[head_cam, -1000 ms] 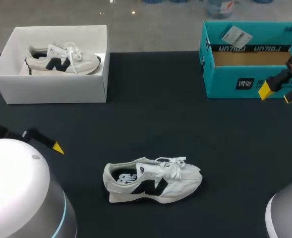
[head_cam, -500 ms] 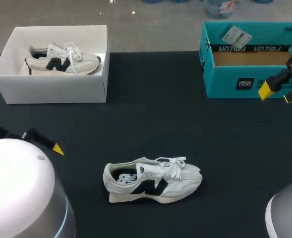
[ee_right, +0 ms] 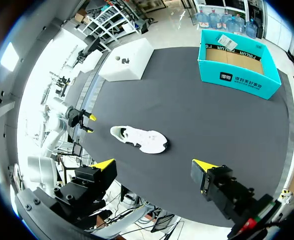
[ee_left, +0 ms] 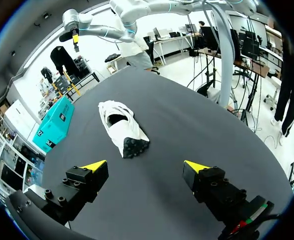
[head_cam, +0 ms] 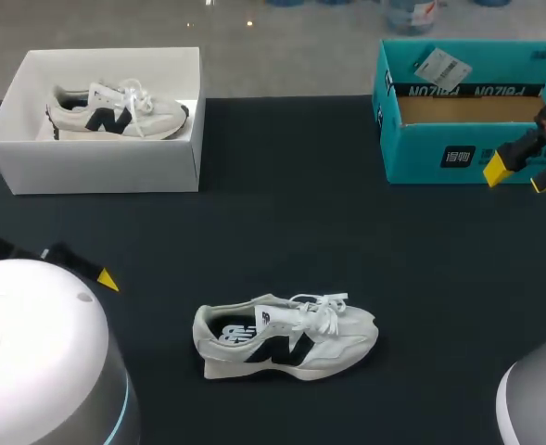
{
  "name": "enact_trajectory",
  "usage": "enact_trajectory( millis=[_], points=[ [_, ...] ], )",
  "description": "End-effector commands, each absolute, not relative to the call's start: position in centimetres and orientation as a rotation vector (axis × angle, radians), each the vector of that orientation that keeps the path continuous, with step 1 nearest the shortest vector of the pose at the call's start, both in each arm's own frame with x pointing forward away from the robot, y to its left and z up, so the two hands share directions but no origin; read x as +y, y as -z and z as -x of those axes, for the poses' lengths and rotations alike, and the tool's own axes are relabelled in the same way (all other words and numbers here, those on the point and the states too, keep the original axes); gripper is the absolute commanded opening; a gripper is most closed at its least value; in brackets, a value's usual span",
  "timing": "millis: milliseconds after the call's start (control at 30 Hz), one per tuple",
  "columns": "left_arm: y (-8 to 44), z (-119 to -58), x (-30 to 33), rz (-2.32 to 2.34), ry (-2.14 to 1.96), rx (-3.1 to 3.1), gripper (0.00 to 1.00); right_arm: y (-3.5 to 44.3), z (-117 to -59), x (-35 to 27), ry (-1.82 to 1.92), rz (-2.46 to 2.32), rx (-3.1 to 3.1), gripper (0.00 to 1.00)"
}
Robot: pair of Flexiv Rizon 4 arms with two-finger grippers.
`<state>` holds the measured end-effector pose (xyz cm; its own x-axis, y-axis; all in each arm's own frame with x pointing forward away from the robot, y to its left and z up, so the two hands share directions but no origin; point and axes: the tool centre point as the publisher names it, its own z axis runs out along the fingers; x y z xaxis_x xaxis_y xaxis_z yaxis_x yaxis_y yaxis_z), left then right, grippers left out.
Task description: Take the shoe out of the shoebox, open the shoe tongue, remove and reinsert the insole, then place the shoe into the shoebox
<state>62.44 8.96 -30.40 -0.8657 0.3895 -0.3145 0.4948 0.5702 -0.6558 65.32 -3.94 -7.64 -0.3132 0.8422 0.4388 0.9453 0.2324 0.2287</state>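
The shoe [head_cam: 286,338] stands on its sole on the table [head_cam: 282,222], which has a flat black matte surface. It is out in the open, well apart from both boxes. Its upper is white and soft-looking, with a dark angular mark on the side, loose white laces and a pale thick sole. The round opening at the heel shows a white print inside.

The white shoebox [head_cam: 96,167] is at the far left side of the table. It is a plain rectangle with smooth walls and no lid on it, and a second shoe [head_cam: 115,111] of the same kind lies inside. At the far right side there is a teal box [head_cam: 430,153] of cardboard, brown on the inside.

The left gripper [ee_left: 146,167] hangs over the near left part of the table with its blocky black fingers spread wide and nothing between them. The right gripper [head_cam: 521,176] is just in front of the teal box, also spread apart and holding nothing
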Motion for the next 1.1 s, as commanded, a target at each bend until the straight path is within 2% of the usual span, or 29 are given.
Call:
enact_trajectory(
  millis=[33, 733, 1100],
  points=[
    [31.9, -62.6, 8.8, -0.713, 1.215, 2.676, 1.0, 7.6, -65.6, -3.9, 0.667, 1.687, -2.28, 1.0],
    [35.7, -61.6, 7.4, -0.424, 1.447, 2.696, 1.0, 7.6, -65.6, -3.9, 0.667, 1.687, -2.28, 1.0],
    [36.0, -61.3, 7.2, -0.31, 1.525, 2.679, 1.0, 7.6, -65.6, -3.9, 0.667, 1.687, -2.28, 1.0]
  ],
)
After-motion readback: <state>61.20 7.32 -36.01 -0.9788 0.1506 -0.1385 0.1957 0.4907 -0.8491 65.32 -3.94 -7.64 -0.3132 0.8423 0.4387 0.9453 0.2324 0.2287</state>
